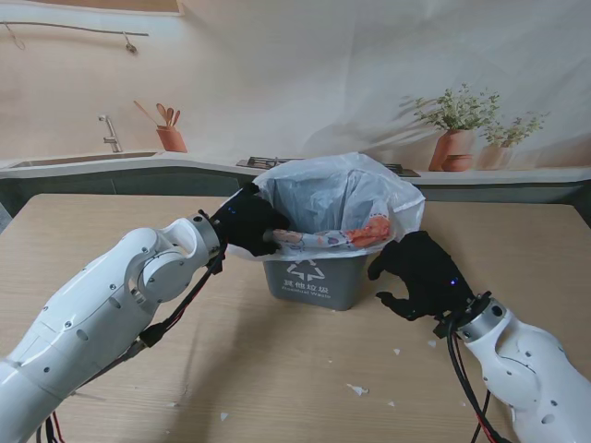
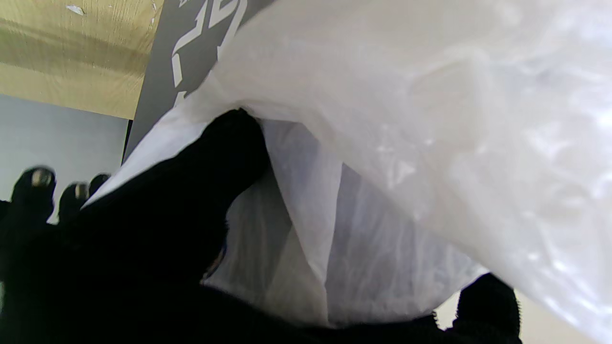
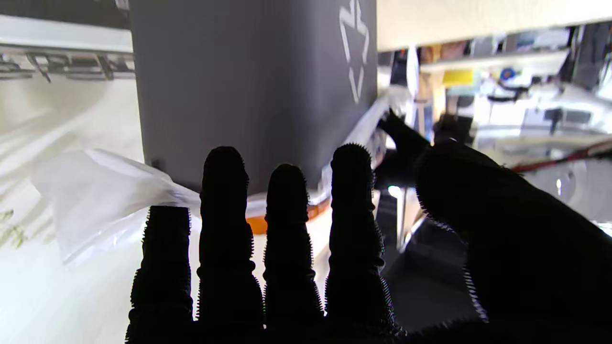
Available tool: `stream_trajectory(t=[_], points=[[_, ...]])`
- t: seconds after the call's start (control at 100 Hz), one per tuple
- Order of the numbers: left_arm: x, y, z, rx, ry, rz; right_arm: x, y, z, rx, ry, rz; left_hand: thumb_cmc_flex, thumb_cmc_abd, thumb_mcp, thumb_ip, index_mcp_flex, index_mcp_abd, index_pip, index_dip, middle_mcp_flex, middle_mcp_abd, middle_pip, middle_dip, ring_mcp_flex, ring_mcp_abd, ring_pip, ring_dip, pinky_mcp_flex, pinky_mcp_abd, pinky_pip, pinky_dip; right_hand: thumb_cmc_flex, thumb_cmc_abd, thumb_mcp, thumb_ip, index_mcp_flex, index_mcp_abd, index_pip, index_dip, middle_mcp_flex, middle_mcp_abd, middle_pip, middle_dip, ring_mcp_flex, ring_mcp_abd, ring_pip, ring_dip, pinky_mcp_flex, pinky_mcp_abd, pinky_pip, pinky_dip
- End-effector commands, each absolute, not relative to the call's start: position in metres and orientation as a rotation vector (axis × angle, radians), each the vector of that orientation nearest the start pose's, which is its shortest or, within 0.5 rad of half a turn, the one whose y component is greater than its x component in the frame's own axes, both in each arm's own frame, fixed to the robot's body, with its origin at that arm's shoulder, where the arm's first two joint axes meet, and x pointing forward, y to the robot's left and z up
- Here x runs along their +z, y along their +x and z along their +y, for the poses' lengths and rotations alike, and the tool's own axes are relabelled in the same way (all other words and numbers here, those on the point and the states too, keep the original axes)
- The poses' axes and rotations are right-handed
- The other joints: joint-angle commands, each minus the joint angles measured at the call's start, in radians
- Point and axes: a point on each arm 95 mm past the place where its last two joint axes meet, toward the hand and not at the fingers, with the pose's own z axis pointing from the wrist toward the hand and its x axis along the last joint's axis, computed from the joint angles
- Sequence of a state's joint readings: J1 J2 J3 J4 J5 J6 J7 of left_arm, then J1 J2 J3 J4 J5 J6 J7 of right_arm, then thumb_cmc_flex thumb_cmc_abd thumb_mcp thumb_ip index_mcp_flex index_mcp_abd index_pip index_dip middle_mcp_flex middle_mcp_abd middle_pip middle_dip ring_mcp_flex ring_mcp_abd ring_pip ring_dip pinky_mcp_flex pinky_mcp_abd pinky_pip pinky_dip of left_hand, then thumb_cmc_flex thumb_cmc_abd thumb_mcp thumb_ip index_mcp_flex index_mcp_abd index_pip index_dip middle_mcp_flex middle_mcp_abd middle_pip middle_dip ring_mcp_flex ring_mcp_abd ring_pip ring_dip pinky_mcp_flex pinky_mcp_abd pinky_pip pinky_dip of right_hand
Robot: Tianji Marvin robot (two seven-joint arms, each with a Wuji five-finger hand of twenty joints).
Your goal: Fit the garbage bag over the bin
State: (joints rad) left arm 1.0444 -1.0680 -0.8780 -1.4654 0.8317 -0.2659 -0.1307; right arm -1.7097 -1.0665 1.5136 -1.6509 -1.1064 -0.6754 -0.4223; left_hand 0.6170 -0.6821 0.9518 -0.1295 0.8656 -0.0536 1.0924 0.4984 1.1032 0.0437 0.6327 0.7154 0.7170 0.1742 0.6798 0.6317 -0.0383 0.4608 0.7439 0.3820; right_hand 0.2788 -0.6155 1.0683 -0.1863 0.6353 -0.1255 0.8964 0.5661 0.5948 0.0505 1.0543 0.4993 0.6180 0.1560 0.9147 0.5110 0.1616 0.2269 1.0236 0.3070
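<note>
A grey bin (image 1: 312, 281) with a white recycling mark stands mid-table. A white garbage bag (image 1: 342, 198) billows out of its mouth, its rim bunched along the front edge with an orange-red band showing. My left hand (image 1: 247, 224) is at the bin's left top corner, shut on the bag's edge; in the left wrist view the thumb (image 2: 229, 143) pinches the bag film (image 2: 430, 119) against the bin (image 2: 191, 43). My right hand (image 1: 420, 275) hovers open just right of the bin, fingers (image 3: 224, 215) spread, apart from the bin wall (image 3: 248, 81) and the bag (image 3: 95, 191).
Small white scraps (image 1: 358, 389) lie on the wooden table (image 1: 277, 369) nearer to me than the bin. A counter with a sink (image 1: 83, 159), a utensil pot (image 1: 171, 138) and potted plants (image 1: 457, 138) runs behind the table.
</note>
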Motion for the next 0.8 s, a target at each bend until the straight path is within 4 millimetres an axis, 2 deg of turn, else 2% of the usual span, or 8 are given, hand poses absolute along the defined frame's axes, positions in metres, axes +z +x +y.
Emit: stream_trajectory(t=[0.0,0.21,0.37,0.43,0.52,0.54,0.67,0.79], points=[[-0.235,0.482,-0.087,-1.701,-0.807,1.878,-0.266,0.352,-0.054,2.028,0.648,1.354,0.002,-0.006,0.037,0.046,0.045,-0.007,0.021,-0.007,0.025,0.012,0.018,0.0,0.054,0.039,0.022,0.011,0.011,-0.036,0.067,0.027,-0.053,0.057,-0.068,0.047,-0.069,-0.02,-0.04,0.025,-0.081,-0.016,-0.01,0.008,-0.069,-0.007,-0.005,0.014,-0.051,-0.008,-0.017,-0.016],[-0.231,0.478,-0.086,-1.713,-0.805,1.861,-0.252,0.342,-0.062,2.117,0.617,1.116,-0.002,-0.012,0.036,0.05,0.045,-0.01,0.02,-0.009,0.023,0.011,0.02,0.002,0.053,0.04,0.024,0.012,0.01,-0.034,0.066,0.026,-0.04,0.173,-0.252,0.081,-0.203,-0.016,-0.032,0.023,-0.26,-0.005,0.003,-0.012,-0.222,-0.014,-0.007,0.021,-0.136,-0.041,-0.054,0.016],[-0.23,0.477,-0.086,-1.733,-0.808,1.843,-0.249,0.337,-0.064,2.146,0.642,1.015,-0.024,-0.022,0.004,0.035,0.046,-0.026,0.014,-0.027,0.007,0.005,0.021,-0.008,0.044,0.033,0.015,0.008,0.01,-0.036,0.065,0.026,-0.024,0.19,-0.281,0.088,-0.2,-0.016,-0.021,0.028,-0.27,0.001,0.009,-0.012,-0.234,-0.013,-0.002,0.023,-0.142,-0.048,-0.045,0.027],[-0.229,0.477,-0.085,-1.75,-0.807,1.827,-0.249,0.337,-0.065,2.149,0.646,1.001,-0.062,-0.017,-0.068,0.031,0.009,0.004,-0.022,-0.065,-0.07,0.025,0.038,-0.113,-0.003,0.038,-0.009,0.002,0.006,-0.036,0.059,0.023,-0.018,0.199,-0.289,0.09,-0.205,-0.011,-0.021,0.029,-0.268,0.002,0.013,-0.011,-0.233,-0.012,0.001,0.024,-0.139,-0.05,-0.039,0.031],[-0.227,0.474,-0.083,-1.755,-0.792,1.817,-0.25,0.337,-0.064,2.15,0.647,0.999,-0.169,0.097,-0.138,0.091,-0.039,0.09,-0.179,-0.056,-0.186,0.049,0.006,-0.155,-0.089,0.045,-0.041,0.0,0.0,-0.038,0.051,0.018,-0.014,0.215,-0.301,0.092,-0.208,-0.001,-0.022,0.028,-0.262,0.003,0.015,-0.011,-0.231,-0.012,0.004,0.024,-0.139,-0.052,-0.031,0.035],[-0.226,0.474,-0.083,-1.758,-0.791,1.814,-0.25,0.338,-0.064,2.149,0.647,0.999,-0.198,0.147,-0.17,0.12,-0.068,0.123,-0.227,-0.022,-0.233,0.061,-0.003,-0.159,-0.123,0.052,-0.052,0.0,-0.003,-0.038,0.051,0.017,-0.013,0.217,-0.302,0.092,-0.209,0.0,-0.022,0.029,-0.26,0.002,0.016,-0.011,-0.23,-0.012,0.004,0.025,-0.138,-0.052,-0.03,0.035],[-0.221,0.471,-0.081,-1.778,-0.778,1.783,-0.252,0.34,-0.065,2.144,0.661,1.001,-0.215,0.167,-0.249,0.115,-0.15,0.166,-0.328,-0.023,-0.358,0.076,-0.036,-0.177,-0.206,0.062,-0.073,0.0,-0.005,-0.037,0.061,0.022,-0.006,0.225,-0.309,0.095,-0.2,0.002,-0.02,0.029,-0.255,0.003,0.017,-0.012,-0.229,-0.007,0.002,0.023,-0.141,-0.051,-0.027,0.037],[-0.219,0.47,-0.08,-1.795,-0.79,1.765,-0.254,0.341,-0.065,2.139,0.664,1.005,-0.203,0.175,-0.334,0.11,-0.287,0.177,-0.416,-0.051,-0.519,0.113,-0.1,-0.223,-0.292,0.068,-0.092,0.005,0.001,-0.026,0.059,0.021,-0.002,0.228,-0.312,0.096,-0.199,0.004,-0.021,0.028,-0.252,0.005,0.016,-0.012,-0.227,-0.007,0.002,0.023,-0.142,-0.051,-0.026,0.036]])
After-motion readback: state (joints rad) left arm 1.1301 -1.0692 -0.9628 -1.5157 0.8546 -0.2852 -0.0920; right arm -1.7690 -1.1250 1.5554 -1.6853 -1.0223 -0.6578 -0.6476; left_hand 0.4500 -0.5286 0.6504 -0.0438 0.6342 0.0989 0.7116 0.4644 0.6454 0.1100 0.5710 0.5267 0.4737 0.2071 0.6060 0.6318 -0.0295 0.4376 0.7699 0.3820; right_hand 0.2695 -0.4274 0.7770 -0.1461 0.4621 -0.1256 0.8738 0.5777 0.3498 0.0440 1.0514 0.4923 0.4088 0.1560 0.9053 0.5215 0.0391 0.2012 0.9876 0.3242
